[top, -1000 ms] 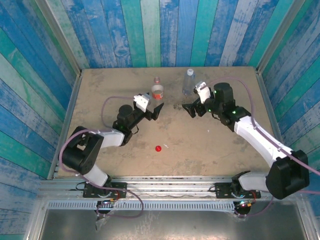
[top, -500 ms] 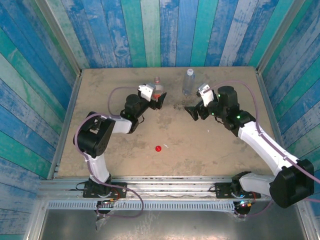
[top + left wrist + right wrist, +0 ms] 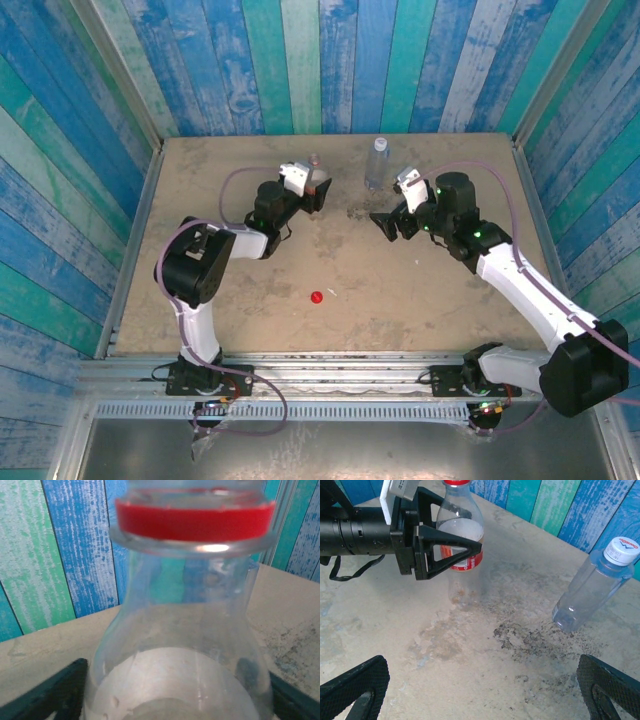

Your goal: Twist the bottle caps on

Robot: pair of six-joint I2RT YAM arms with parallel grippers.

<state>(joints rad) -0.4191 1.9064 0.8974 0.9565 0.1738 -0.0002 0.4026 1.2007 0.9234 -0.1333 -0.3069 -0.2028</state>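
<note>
Showing the left gripper point(image 3: 316, 190) at the far middle of the bench point(image 3: 220, 300), its fingers point(image 3: 50, 695) set either side of the upright labelled bottle point(image 3: 462, 535) at label height, close against its walls; whether they press on it cannot be told. A red ring point(image 3: 195, 522) circles that bottle's neck. The red cap point(image 3: 317, 297) lies alone on the bench, well nearer the arm bases. The right gripper point(image 3: 385, 222) hovers with fingers point(image 3: 355, 685) wide, holding nothing, near the plain bottle point(image 3: 590, 595), which stands upright wearing the white cap point(image 3: 622, 549)
</note>
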